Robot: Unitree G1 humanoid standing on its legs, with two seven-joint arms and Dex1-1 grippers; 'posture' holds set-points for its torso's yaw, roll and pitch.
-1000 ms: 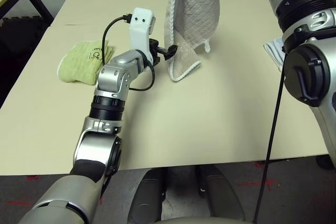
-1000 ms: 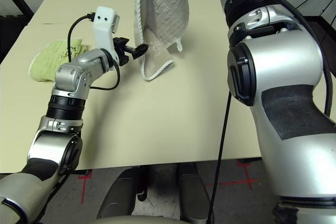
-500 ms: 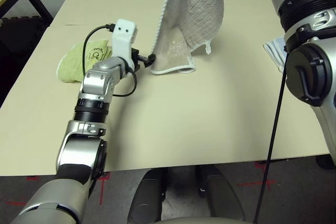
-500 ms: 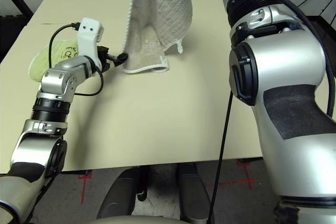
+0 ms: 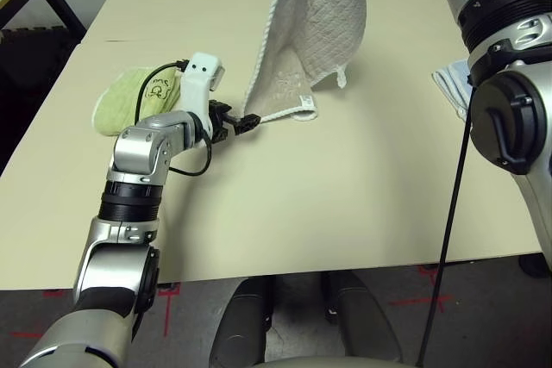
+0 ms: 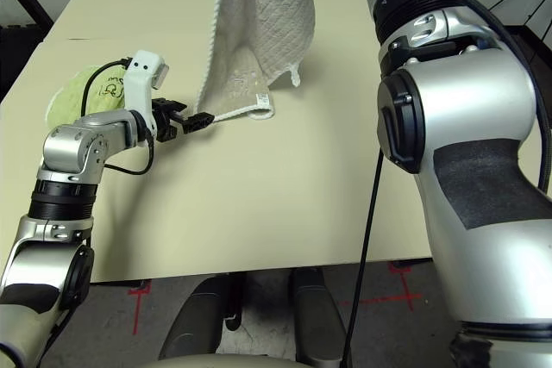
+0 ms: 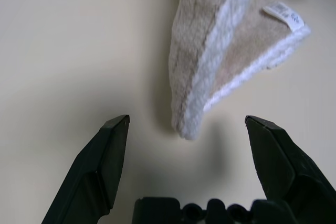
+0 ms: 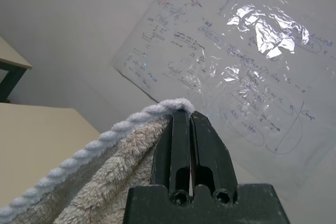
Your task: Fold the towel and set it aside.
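From the left eye view, the towel (image 5: 315, 32) hangs over the table (image 5: 362, 196), its low corner just grazing the top. The left gripper (image 5: 244, 121) sits low, just beside that corner, on the side toward the lime-green towel (image 5: 138, 101). A light-blue cloth (image 5: 450, 84) lies well away on the towel's other side, by the right arm.

The right eye view gives the same picture: the fingers (image 6: 203, 118) almost touch the white edging, but I can't say they have hold of it.

In the left wrist view the jaws stand spread wide, with the towel's pointed corner hanging between them and nothing pinched.

In the right wrist view the right gripper (image 8: 189, 124) is pressed together on the towel's top edge, with a scribbled sheet (image 8: 236, 66) on the wall behind.

What could go wrong, I'd judge: the corner is limp and may swing, so the jaws might close on air or catch only the edging and lose it. The high pinch is narrow too, and a tug from below could pull the cloth free.
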